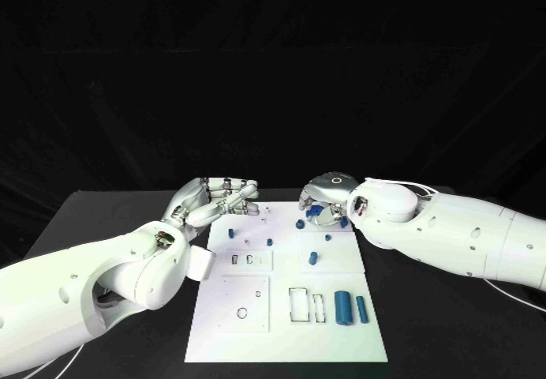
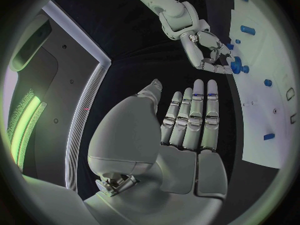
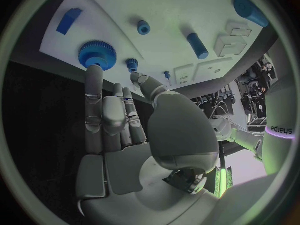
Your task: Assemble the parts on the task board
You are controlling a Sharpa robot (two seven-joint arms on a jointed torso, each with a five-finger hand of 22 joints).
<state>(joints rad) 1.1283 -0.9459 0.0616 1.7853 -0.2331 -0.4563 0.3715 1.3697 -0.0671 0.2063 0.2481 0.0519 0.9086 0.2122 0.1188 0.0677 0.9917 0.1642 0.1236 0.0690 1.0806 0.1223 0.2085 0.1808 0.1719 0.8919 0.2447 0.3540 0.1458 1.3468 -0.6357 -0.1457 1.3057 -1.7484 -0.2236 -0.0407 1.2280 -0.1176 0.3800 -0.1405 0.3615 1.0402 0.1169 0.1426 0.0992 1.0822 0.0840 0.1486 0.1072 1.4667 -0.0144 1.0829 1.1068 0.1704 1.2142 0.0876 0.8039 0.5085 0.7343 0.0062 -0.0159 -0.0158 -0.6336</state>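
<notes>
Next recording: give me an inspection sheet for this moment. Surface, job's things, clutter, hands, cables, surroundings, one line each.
Surface: black table carrying the white rectangular task board.
Job's things: small blue plastic parts on the board, among them a large blue toothed gear and small blue gear at its far edge, two blue cylinders lying side by side near its right edge, and several empty cut-outs.
Clutter: nothing seen.
Hands: silver left hand at the board's far left corner, fingers straight, holding nothing; silver right hand over the far edge, fingers reaching at the large gear, grip cannot be told.
Cables: thin white cable beside the right arm.
Surroundings: black backdrop.
</notes>
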